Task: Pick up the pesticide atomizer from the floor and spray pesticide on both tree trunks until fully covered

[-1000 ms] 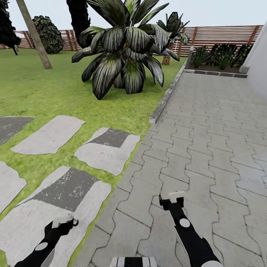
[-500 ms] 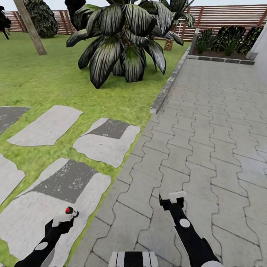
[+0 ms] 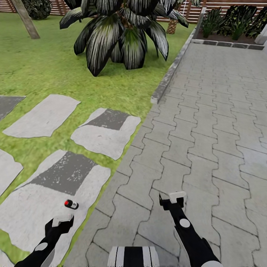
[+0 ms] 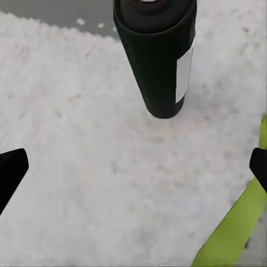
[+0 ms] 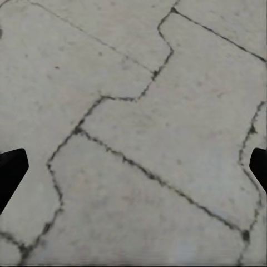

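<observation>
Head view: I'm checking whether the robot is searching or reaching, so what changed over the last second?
The camera tilted down: palm and fence slid up, and the pesticide atomizer came into full view on the stepping slab, just beyond the left gripper. Both grippers, right gripper included, stayed open and empty.

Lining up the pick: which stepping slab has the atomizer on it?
The nearest slab, with the dark patch, right ahead of the left gripper. The atomizer lies on its pale part; the other slabs hold nothing.
</observation>
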{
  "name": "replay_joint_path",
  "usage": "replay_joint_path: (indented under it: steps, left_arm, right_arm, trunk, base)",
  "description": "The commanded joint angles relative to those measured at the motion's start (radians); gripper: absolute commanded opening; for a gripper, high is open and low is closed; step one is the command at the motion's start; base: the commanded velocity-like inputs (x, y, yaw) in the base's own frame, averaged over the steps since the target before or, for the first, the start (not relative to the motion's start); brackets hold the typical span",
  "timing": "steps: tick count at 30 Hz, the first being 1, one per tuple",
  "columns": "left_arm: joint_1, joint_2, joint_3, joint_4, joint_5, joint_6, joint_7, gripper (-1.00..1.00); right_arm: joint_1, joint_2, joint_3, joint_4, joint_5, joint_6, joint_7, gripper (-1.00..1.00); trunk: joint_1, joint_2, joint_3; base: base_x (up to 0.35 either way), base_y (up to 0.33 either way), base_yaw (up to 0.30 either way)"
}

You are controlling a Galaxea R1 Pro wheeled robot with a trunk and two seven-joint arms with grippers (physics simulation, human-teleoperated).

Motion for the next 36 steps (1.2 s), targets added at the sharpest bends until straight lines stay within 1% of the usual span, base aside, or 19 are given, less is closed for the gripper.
replay_joint_path:
  steps: [1, 12, 13, 14, 16, 17, 18, 21, 26, 31, 36]
  left_arm:
    - [-0.001, 0.000, -0.001, 0.001, 0.002, -0.007, -0.001, 1.00]
    - [-0.001, -0.001, -0.002, 0.001, 0.001, -0.008, 0.000, 1.00]
    - [0.005, 0.004, 0.004, -0.005, 0.007, -0.007, -0.006, 1.00]
    - [0.005, -0.002, 0.006, -0.010, 0.008, -0.008, -0.011, 1.00]
    - [0.005, -0.011, 0.006, -0.010, 0.008, -0.009, -0.023, 1.00]
    - [0.005, -0.013, 0.006, -0.010, 0.008, -0.009, -0.028, 1.00]
    - [0.005, -0.014, 0.006, -0.010, 0.008, -0.009, -0.023, 1.00]
    - [0.006, -0.018, 0.007, -0.023, 0.009, -0.009, -0.006, 1.00]
    - [0.006, -0.020, 0.008, -0.049, 0.009, -0.008, 0.022, 1.00]
    - [0.006, -0.019, 0.010, -0.053, 0.010, -0.011, 0.043, 1.00]
    - [0.006, -0.020, 0.010, -0.045, 0.012, -0.039, 0.050, 1.00]
  right_arm:
    - [-0.001, 0.000, 0.000, 0.001, 0.010, -0.002, -0.006, 1.00]
    - [-0.001, 0.001, 0.000, 0.026, 0.012, -0.004, -0.007, 1.00]
    - [-0.002, -0.005, -0.006, 0.029, 0.015, -0.009, -0.001, 1.00]
    - [-0.002, -0.007, -0.012, 0.032, 0.017, -0.015, 0.004, 1.00]
    - [-0.002, 0.001, -0.023, 0.032, 0.017, -0.013, 0.016, 1.00]
    - [-0.002, 0.007, -0.018, 0.033, 0.017, -0.009, 0.021, 1.00]
    - [-0.002, 0.013, -0.012, 0.033, 0.017, -0.005, 0.027, 1.00]
    - [-0.002, 0.025, 0.005, 0.034, 0.016, 0.004, 0.010, 1.00]
    - [-0.002, 0.027, 0.011, 0.032, 0.015, 0.008, -0.018, 1.00]
    - [-0.002, 0.027, 0.012, 0.030, 0.015, 0.007, -0.021, 1.00]
    - [-0.002, 0.026, 0.012, 0.033, 0.015, 0.004, -0.021, 1.00]
  trunk:
    - [0.000, 0.000, -0.002]
    - [0.000, 0.000, -0.004]
    - [0.000, 0.000, -0.004]
    - [0.000, 0.000, -0.004]
    - [0.000, 0.000, -0.004]
    - [0.000, 0.000, -0.004]
    - [0.000, 0.000, -0.004]
    - [0.000, 0.000, -0.004]
    - [0.000, 0.000, -0.004]
    - [0.000, 0.000, -0.004]
    - [0.000, 0.000, -0.004]
  base:
    - [0.000, 0.000, 0.000]
    - [0.077, 0.000, 0.000]
    - [0.000, 0.000, 0.000]
    - [0.000, 0.000, 0.000]
    - [0.000, 0.000, 0.000]
    - [0.000, 0.000, 0.000]
    - [0.000, 0.000, 0.000]
    - [0.000, 0.000, 0.000]
    - [0.000, 0.000, 0.000]
    - [0.000, 0.000, 0.000]
    - [0.000, 0.000, 0.000]
